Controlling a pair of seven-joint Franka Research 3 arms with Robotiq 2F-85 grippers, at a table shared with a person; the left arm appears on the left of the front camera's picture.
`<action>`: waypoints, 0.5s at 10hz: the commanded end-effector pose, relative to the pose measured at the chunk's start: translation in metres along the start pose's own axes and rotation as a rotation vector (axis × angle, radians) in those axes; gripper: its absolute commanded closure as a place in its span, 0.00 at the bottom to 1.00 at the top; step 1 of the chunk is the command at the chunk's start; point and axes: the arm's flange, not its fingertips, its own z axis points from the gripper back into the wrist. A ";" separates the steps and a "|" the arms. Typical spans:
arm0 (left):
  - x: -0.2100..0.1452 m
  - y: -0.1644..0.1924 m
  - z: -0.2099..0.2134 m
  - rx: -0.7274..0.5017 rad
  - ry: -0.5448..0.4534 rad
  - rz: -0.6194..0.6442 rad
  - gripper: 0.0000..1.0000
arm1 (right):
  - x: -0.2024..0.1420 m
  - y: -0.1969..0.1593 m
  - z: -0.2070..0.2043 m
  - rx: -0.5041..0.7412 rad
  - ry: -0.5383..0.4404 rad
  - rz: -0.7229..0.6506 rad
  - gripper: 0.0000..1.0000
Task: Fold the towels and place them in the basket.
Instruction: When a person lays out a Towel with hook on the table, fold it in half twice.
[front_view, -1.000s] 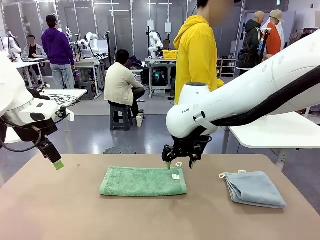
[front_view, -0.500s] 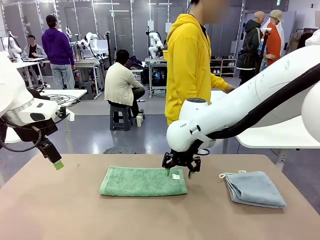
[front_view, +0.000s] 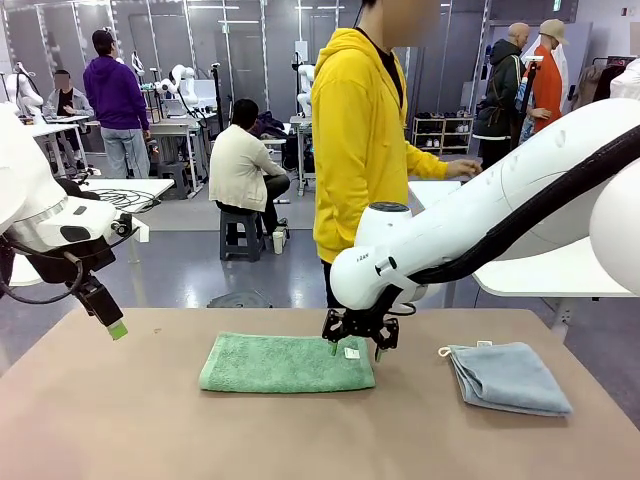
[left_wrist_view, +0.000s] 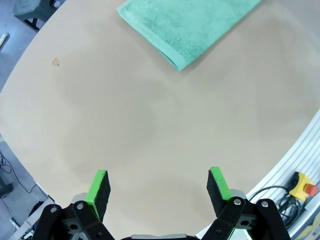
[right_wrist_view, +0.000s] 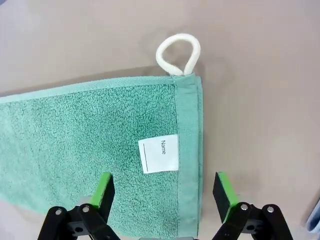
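Observation:
A sea-green towel (front_view: 285, 362) lies folded in a long strip at the table's middle; its end also shows in the left wrist view (left_wrist_view: 190, 25). My right gripper (front_view: 354, 348) hovers open just over the towel's far right corner, fingers straddling the white label (right_wrist_view: 158, 153) and hem, with the white corner loop (right_wrist_view: 178, 54) beyond. The pale grey-blue towel (front_view: 508, 377) lies folded at the right, loop toward the middle. My left gripper (front_view: 113, 327) hangs open above the table's far left edge, nothing between its green pads (left_wrist_view: 99, 186). The basket is out of view.
A person in a yellow hoodie (front_view: 362, 140) stands at the far side of the table, behind my right arm. A white side table (front_view: 560, 265) stands at the right. Bare brown tabletop (front_view: 150, 430) spreads in front of and left of the towels.
My right gripper has come down closer to the green towel's corner. The person in yellow has shifted to the left behind the table. The left arm has stayed put.

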 end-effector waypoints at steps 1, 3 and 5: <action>0.004 0.002 0.002 0.010 0.011 0.009 0.02 | 0.007 0.009 -0.007 -0.008 -0.014 -0.042 0.00; 0.004 0.002 0.002 0.010 0.011 0.009 0.02 | 0.012 0.008 -0.011 -0.002 -0.002 -0.030 0.00; 0.004 0.002 0.002 0.010 0.011 0.009 0.02 | 0.014 0.007 -0.016 0.001 0.011 -0.034 0.00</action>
